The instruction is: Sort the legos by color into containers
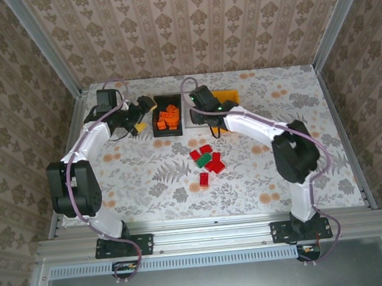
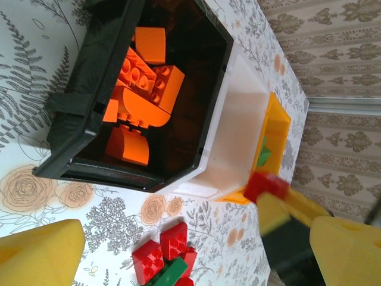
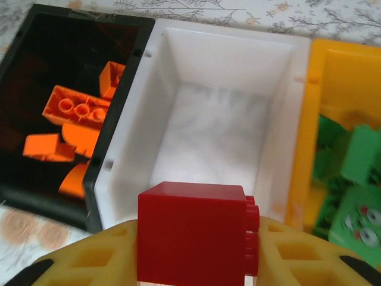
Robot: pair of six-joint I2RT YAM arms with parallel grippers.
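Over the white bin point(image 3: 223, 56), right gripper point(image 3: 196, 262) clamped on a red brick point(image 3: 191, 229). Left gripper point(image 2: 196, 250) jaws wide apart beside the black bin point(image 2: 71, 134), empty.

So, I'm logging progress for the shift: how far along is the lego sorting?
Done: orange bricks lie in the black bin, green bricks in the orange-yellow bin. In hand: the right tool grips a red brick at the white bin, which looks empty. Left: several red bricks and one green brick on the table.
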